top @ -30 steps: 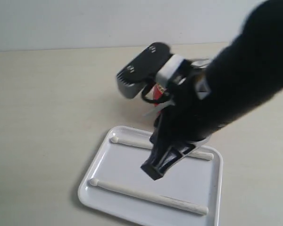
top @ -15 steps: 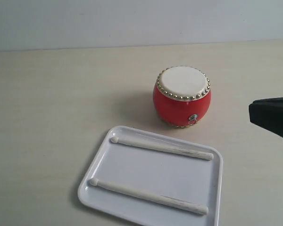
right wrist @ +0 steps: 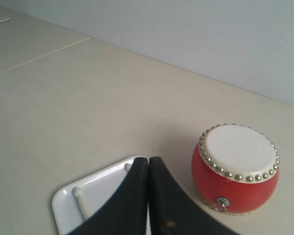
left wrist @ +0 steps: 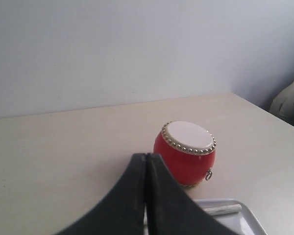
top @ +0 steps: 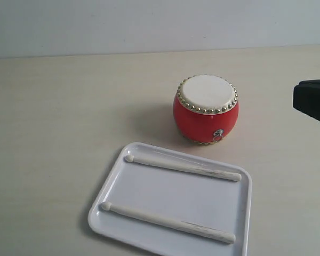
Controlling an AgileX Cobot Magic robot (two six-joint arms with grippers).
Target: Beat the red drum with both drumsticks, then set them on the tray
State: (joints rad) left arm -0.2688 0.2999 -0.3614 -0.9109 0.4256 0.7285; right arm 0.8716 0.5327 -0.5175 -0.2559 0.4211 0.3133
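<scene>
Change since earlier: right arm point(top: 313, 100) has pulled away. A second ago it hung over the tray and hid the drum; now only a dark stub shows at the right edge of the exterior view, further out than half a second ago. Drum, tray and sticks have not shifted.
Right gripper point(right wrist: 148, 160): jaws pressed together, nothing between them, held above the table point(top: 58, 122).
Left gripper point(left wrist: 145, 156): jaws likewise closed and empty, raised off the table; not visible in the exterior view.
Red drum point(top: 205, 109): upright on the table, cream skin up, just behind the tray's far rim without touching it. It stands beyond both sets of fingertips, well apart from them point(left wrist: 185, 152) point(right wrist: 237, 169).
Tray point(top: 117, 181): white, flat on the table, in front of the drum; its corners show past each closed gripper point(left wrist: 235, 218) point(right wrist: 95, 191).
Far drumstick point(top: 182, 166): lying in the tray along the side nearest the drum.
Near drumstick point(top: 168, 222): lying in the tray along the opposite side, roughly parallel to the first and apart from it.
Contact: neither gripper touches a stick, the drum or the tray.
</scene>
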